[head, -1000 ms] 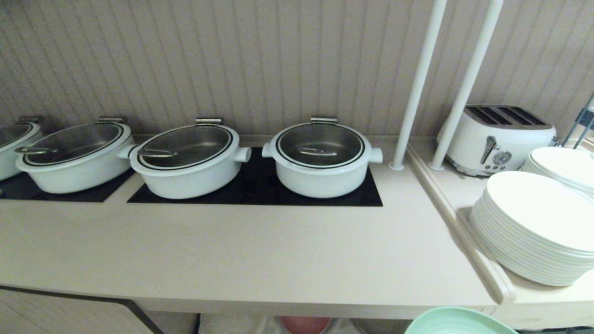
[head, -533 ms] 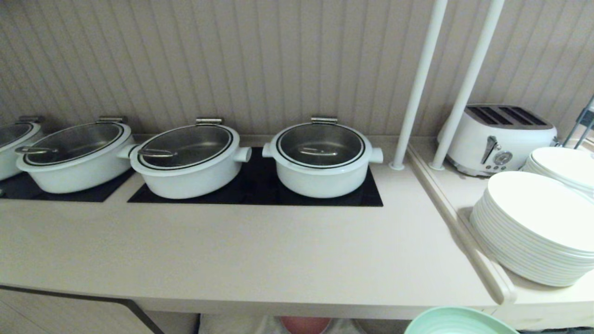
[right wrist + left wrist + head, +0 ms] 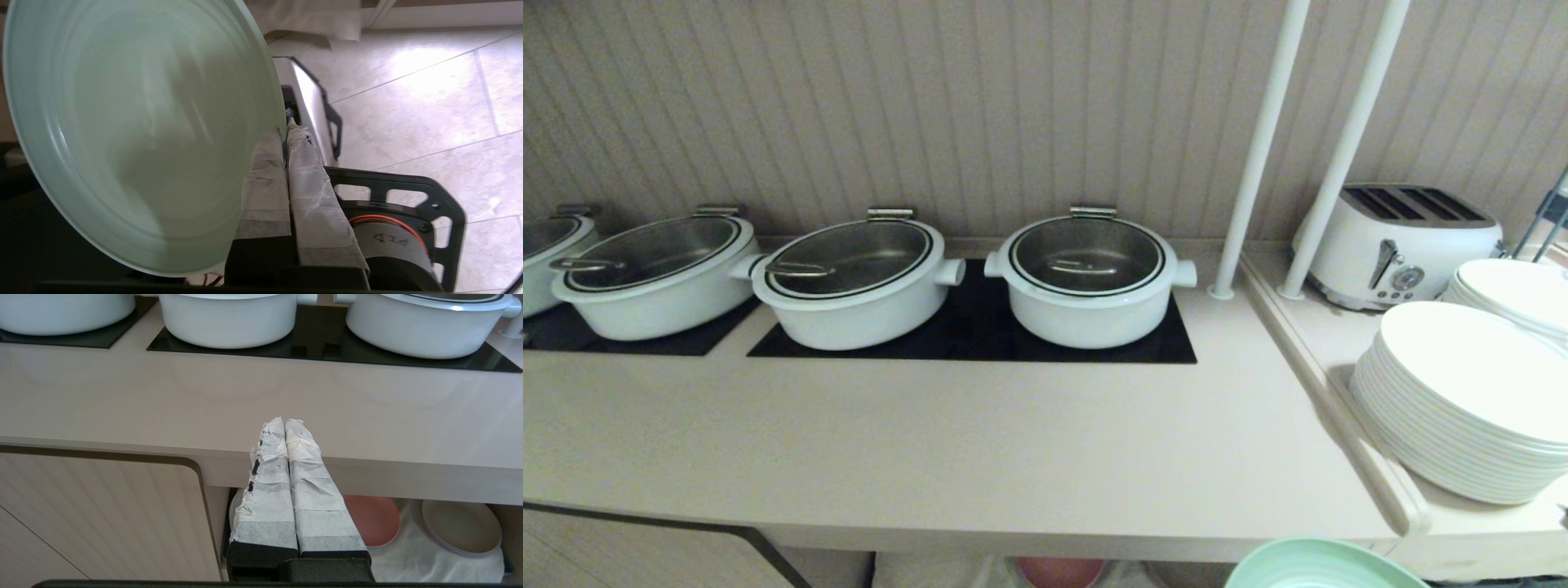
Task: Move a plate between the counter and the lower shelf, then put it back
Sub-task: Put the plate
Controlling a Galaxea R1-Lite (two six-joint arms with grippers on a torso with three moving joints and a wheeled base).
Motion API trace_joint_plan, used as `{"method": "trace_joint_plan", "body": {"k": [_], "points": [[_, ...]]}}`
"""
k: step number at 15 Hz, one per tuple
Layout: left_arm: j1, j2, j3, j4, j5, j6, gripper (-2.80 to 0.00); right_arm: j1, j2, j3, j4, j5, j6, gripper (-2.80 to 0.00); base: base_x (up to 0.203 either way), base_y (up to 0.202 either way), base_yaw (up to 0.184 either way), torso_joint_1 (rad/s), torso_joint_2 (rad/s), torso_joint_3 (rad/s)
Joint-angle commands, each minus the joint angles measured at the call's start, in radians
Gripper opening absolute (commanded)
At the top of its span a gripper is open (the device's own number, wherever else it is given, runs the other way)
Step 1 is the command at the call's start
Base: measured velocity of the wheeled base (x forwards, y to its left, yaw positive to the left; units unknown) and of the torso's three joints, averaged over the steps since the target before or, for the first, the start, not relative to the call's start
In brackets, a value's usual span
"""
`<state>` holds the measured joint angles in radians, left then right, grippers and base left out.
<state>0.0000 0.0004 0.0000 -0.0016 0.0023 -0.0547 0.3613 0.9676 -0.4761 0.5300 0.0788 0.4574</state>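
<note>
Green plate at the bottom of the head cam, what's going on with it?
The right gripper is shut on the rim of the mint-green plate, holding it in the air just in front of and below the counter edge, off to the right. It rests on neither the counter nor the lower shelf, where a pink plate and a pale beige plate lie on the white cloth. The left gripper is shut, empty, in front of the counter edge.
</note>
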Motion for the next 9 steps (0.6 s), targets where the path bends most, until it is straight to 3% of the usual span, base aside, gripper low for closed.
{"method": "trace_joint_plan", "body": {"k": [1, 9], "points": [[0.000, 0.000, 0.000, 0.000, 0.001, -0.001, -2.80, -0.001, 0.047, -0.019, -0.007, 0.014, 0.003, -2.80, 0.000, 0.000, 0.000, 0.000, 0.00, 0.000], [0.000, 0.000, 0.000, 0.000, 0.001, -0.001, -2.80, -0.008, 0.267, -0.147, -0.055, 0.012, 0.054, -2.80, 0.000, 0.000, 0.000, 0.000, 0.00, 0.000]]}}
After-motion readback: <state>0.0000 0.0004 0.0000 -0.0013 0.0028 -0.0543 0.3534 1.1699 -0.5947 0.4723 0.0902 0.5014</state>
